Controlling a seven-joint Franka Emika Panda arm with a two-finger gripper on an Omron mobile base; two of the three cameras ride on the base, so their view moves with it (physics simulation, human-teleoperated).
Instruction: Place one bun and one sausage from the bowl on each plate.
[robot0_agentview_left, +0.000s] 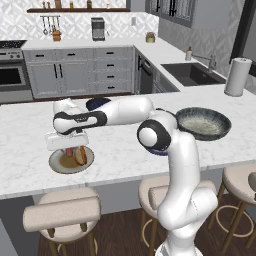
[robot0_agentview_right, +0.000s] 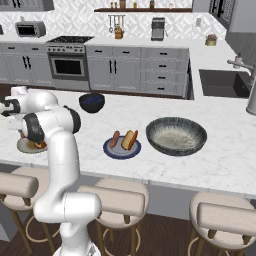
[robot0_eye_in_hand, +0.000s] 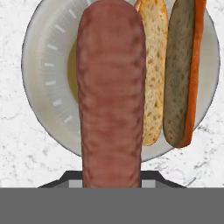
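Note:
My gripper (robot0_agentview_left: 70, 149) is shut on a reddish-brown sausage (robot0_eye_in_hand: 111, 96), which hangs just above the beige plate (robot0_eye_in_hand: 43, 87) at the counter's left end. A split tan bun (robot0_eye_in_hand: 173, 70) lies on that plate, right beside the held sausage. From the left base view, the sausage (robot0_agentview_left: 68, 152) and the bun (robot0_agentview_left: 81, 156) sit under the hand over the beige plate (robot0_agentview_left: 56, 164). The blue plate (robot0_agentview_right: 111, 151) carries another sausage (robot0_agentview_right: 115, 139) and another bun (robot0_agentview_right: 130, 139). Nothing is inside the wide grey bowl (robot0_agentview_right: 176, 136).
A deep dark-blue bowl (robot0_agentview_right: 92, 102) stands farther back on the counter. A paper towel roll (robot0_agentview_left: 237, 76) and a sink (robot0_agentview_left: 192, 73) are at the far right. Round stools (robot0_agentview_left: 62, 212) line the counter's near edge.

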